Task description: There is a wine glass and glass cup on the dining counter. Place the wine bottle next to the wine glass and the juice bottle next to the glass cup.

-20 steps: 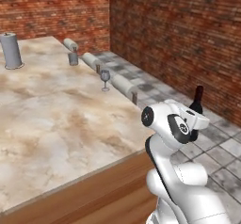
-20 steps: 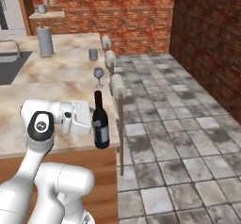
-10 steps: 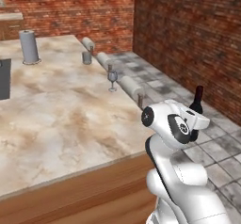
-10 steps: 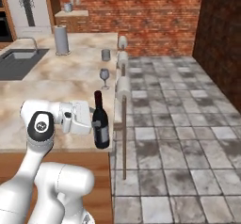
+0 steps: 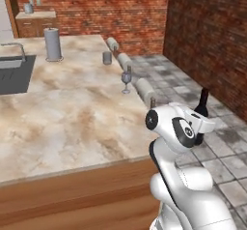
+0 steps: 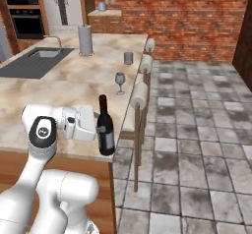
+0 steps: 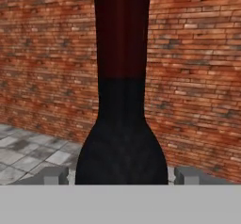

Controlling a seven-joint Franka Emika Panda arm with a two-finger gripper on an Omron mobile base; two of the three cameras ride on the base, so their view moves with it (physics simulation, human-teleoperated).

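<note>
My gripper (image 6: 96, 128) is shut on the wine bottle (image 6: 105, 130), a dark bottle with a red neck, held upright just past the near right corner of the dining counter (image 6: 64, 93). In the hand view the bottle (image 7: 121, 124) stands between the two fingertips (image 7: 56, 175). Its neck (image 5: 203, 98) rises behind the hand in the left base view. The wine glass (image 5: 126, 79) (image 6: 120, 82) stands near the counter's right edge, further along. The glass cup (image 5: 107, 58) (image 6: 128, 58) stands beyond it. The juice bottle is out of view.
A grey paper-towel roll (image 5: 52, 44) (image 6: 85, 40) stands at the far end by the inset sink (image 5: 14, 74) (image 6: 34, 63). Stools with rolled backs (image 5: 144, 86) (image 6: 140, 95) line the counter's right side. Tiled floor (image 6: 197, 130) lies to the right, with brick walls behind.
Both base views have swung, so the base has moved; the sink and more of the counter have come into view. The arm and the gripped bottle keep the same pose.
</note>
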